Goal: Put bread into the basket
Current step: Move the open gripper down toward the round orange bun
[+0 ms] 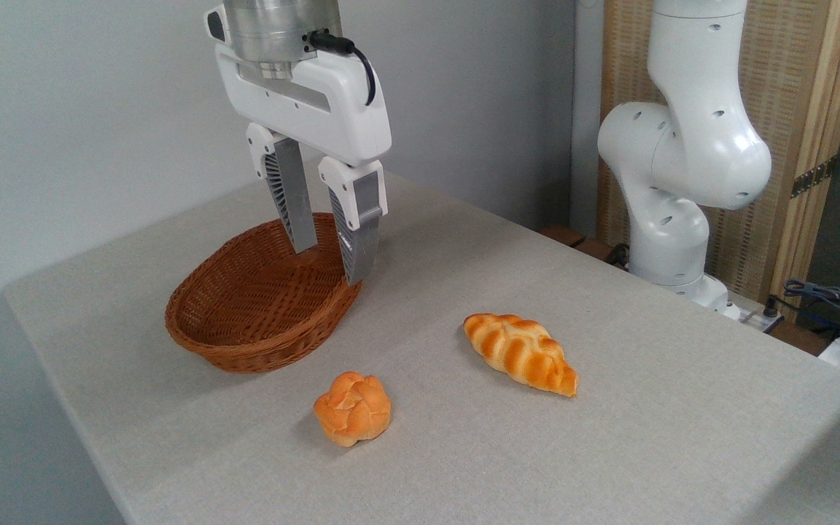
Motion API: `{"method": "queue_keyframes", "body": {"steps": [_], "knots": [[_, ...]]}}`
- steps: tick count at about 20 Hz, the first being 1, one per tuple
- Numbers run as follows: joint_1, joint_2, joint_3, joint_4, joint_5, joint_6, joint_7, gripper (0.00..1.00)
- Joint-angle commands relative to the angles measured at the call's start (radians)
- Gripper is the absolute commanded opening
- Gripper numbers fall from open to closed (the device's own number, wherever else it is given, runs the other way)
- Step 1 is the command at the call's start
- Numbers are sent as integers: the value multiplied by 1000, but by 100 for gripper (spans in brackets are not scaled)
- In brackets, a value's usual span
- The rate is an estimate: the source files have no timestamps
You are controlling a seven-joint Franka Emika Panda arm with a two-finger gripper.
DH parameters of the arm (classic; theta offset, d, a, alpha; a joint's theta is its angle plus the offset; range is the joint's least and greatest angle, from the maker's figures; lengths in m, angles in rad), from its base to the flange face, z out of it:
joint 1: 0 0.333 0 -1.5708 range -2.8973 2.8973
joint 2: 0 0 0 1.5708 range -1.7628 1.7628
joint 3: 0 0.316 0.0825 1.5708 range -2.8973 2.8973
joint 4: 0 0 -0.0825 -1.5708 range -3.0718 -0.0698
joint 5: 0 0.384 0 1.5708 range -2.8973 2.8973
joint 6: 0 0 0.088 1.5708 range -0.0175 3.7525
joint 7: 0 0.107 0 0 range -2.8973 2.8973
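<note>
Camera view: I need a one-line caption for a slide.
Open gripper hangs over the empty wicker basket; round bun and braided loaf lie on the table.

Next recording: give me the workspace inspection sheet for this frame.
Surface: table under grey cloth, clean.
Job's things: round bun on the cloth, in front of the basket, apart from it; basket holds nothing.
Clutter: braided loaf right of the bun.
Grippers: pincer open, empty, fingertips in front of the basket's far right rim.
Cables: black cable on the pincer body; cables past the table's right edge.
Surroundings: grey wall, arm base, wooden screen.
</note>
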Motion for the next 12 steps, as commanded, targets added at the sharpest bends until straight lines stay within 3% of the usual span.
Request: {"method": "queue_keyframes", "body": {"steps": [1,7,12], "knots": [[11,22,0,7,-14,-1,-10,100],[12,16,0,2,-15,5,-5,100],[8,1,-3,-52,-15,82,-5,100]]}}
